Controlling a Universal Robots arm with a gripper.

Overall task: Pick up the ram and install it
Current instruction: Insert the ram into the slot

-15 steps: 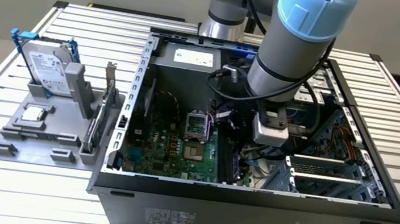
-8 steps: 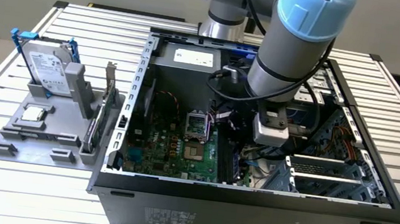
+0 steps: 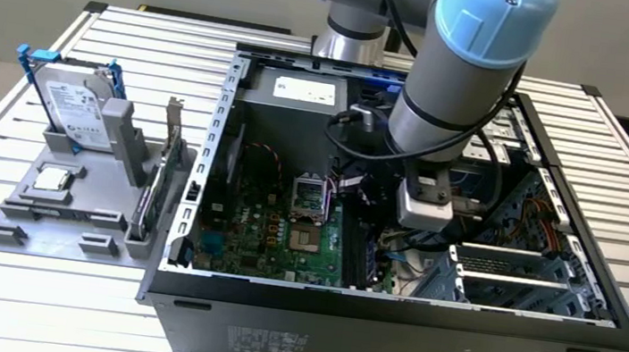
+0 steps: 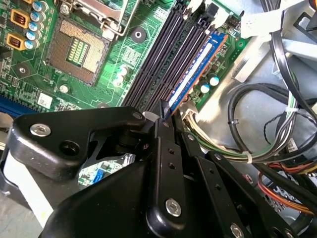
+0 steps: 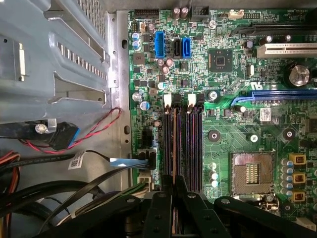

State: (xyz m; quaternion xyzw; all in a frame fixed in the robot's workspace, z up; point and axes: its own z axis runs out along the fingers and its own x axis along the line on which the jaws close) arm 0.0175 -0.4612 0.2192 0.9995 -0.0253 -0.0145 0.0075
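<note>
Standing on edge in the outermost memory slot (image 5: 174,144) of the motherboard (image 5: 233,129), the ram (image 4: 195,67) is gripped near its middle by the closed fingers (image 4: 166,130). Installation is the step in hand. Judged from this, seating calls for straight pressure into the slot, with the cables (image 4: 257,119) at 3 o'clock kept clear.

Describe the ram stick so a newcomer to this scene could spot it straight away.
Start at the open computer case on the slatted table, then find the green motherboard inside it. Beside the bare processor socket runs a bank of long dark memory slots. The ram stands on edge in the slot farthest from that socket, by the claw; its neighbouring slots are empty.
</note>
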